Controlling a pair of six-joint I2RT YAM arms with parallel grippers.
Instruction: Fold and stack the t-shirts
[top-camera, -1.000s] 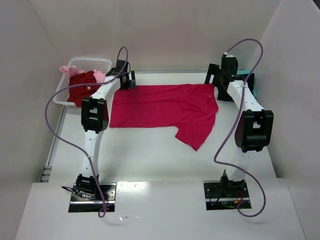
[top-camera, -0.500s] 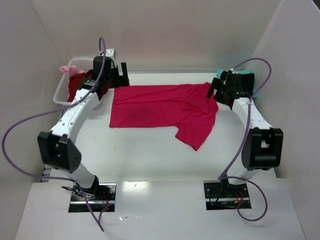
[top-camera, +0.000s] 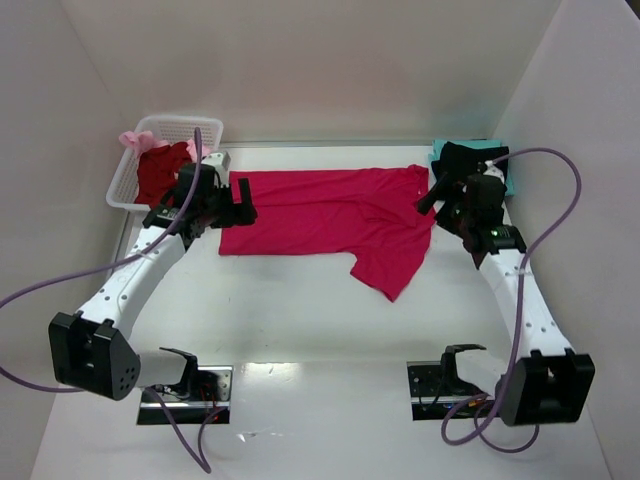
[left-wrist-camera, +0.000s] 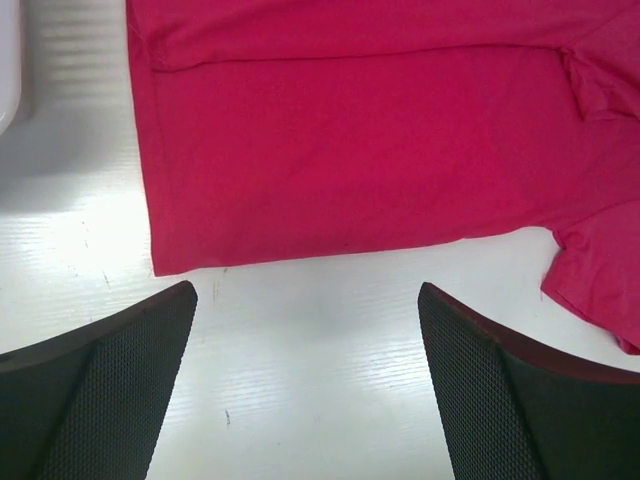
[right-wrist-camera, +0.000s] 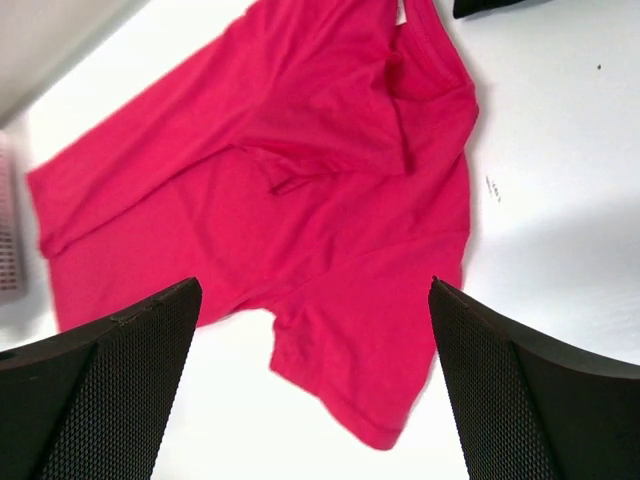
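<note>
Both grippers open and empty at the ends of the crimson tee — first fold already made.

From above, we saw the crimson-pink t-shirt (top-camera: 330, 215) partly folded on the white table (top-camera: 300, 310). The left gripper (top-camera: 243, 205) was at its hem end and the right gripper (top-camera: 430, 195) at its collar end, jaws wide, holding nothing. A dark red tee (top-camera: 160, 178) filled the lattice basket (top-camera: 180, 125) beyond the hem end. The left wrist view showed the hem (left-wrist-camera: 300, 252) straight and smooth. The right wrist view showed a crease (right-wrist-camera: 300, 170) and a loose sleeve (right-wrist-camera: 345, 385). We judged that pinching such limp cloth comes next — low, at an edge.
</note>
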